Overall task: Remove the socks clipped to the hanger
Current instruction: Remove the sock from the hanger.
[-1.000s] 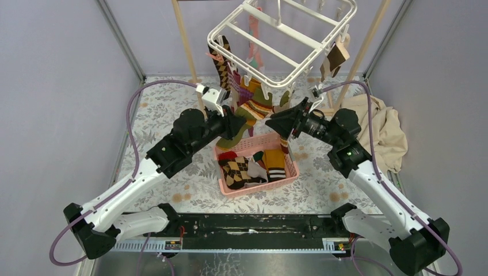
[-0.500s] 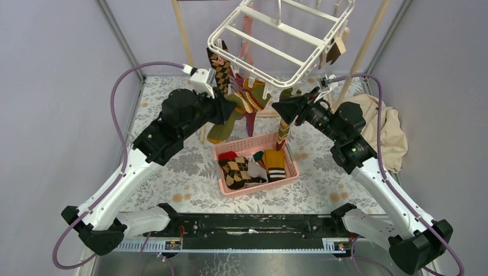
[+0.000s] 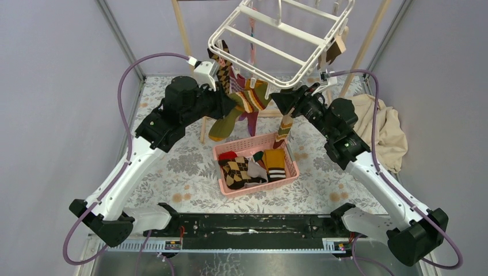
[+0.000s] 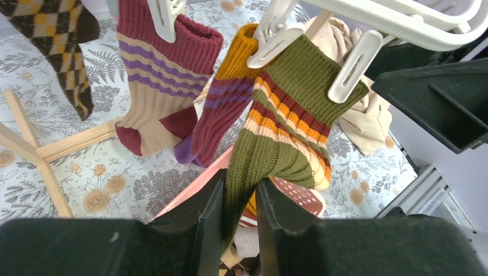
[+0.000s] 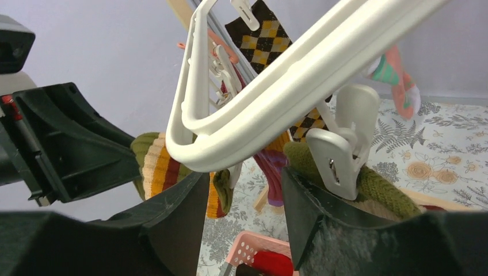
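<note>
Wrist footage alone shows left tool point(image 4: 241, 187) pinching olive striped sock point(image 4: 290, 115).

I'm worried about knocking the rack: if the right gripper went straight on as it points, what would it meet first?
Probably the hanger: its white rim crosses right ahead of the right gripper, a clip hanging just beside. Depth is unclear.

Lab test booth: plain lilac walls point(image 3: 52, 86) (metal-framed) around floral tabletop point(image 3: 190, 172).
</note>
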`<action>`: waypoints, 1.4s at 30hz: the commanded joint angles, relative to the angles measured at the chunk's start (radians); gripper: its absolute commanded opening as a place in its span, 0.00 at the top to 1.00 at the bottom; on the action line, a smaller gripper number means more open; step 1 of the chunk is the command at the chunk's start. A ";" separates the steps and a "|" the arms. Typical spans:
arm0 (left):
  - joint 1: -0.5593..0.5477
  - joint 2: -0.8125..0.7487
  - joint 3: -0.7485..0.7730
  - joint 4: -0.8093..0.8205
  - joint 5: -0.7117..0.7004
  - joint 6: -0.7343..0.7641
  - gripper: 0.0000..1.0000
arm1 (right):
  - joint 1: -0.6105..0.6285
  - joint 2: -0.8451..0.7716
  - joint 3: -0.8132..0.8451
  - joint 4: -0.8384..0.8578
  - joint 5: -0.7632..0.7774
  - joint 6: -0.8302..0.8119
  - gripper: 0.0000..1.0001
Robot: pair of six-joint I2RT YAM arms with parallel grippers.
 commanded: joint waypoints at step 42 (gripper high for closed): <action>0.009 -0.021 -0.077 0.034 0.176 0.030 0.72 | 0.220 0.101 0.053 0.270 0.527 -0.035 0.46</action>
